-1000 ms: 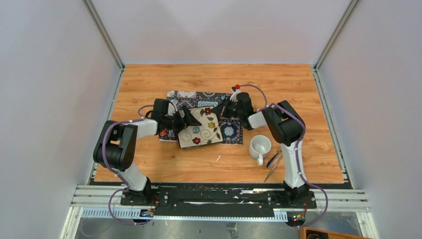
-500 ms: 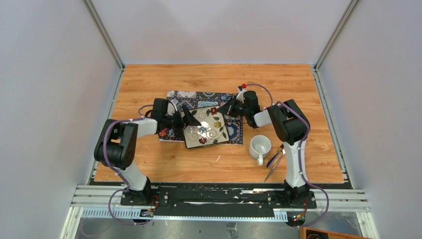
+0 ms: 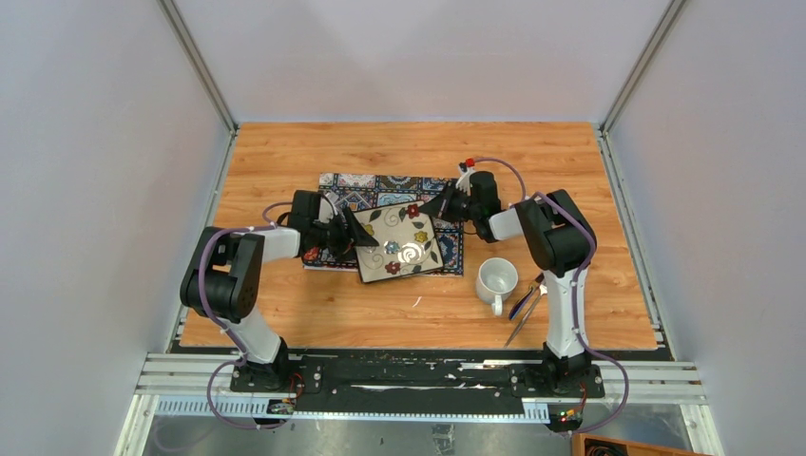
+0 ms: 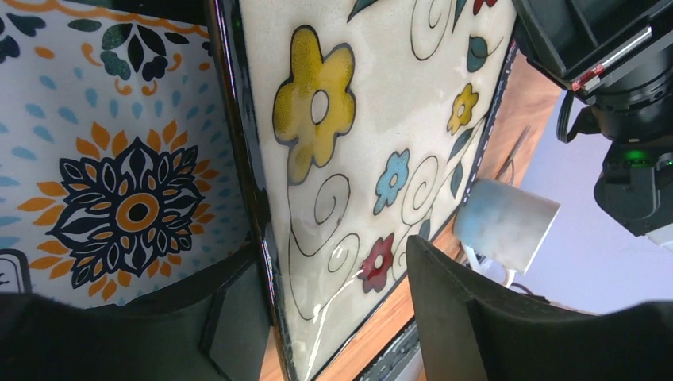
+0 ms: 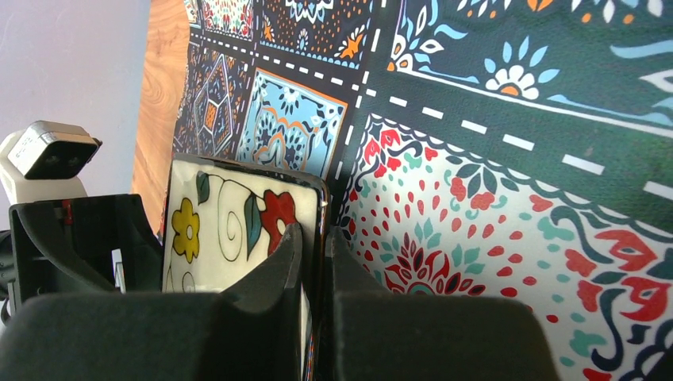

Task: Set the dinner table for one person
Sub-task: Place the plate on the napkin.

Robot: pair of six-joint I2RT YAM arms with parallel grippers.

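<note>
Right claw (image 5: 317, 238) pinches the floral plate (image 3: 399, 242) at its far-right rim; left claw (image 4: 333, 262) straddles the left rim, half open, gripping nothing. With the plate over the placemat (image 3: 356, 182) at the middle of the wooden surface (image 3: 285, 152), that lone thin pinch could slip and drop it.

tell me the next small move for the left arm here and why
Probably close the left gripper onto the square cream floral ceramic plate. Its jaws straddle the rim with a gap on one side, while the right gripper pinches the opposite side. Two holds should let the arms square it on the colourful tile-patterned cloth placemat.
</note>
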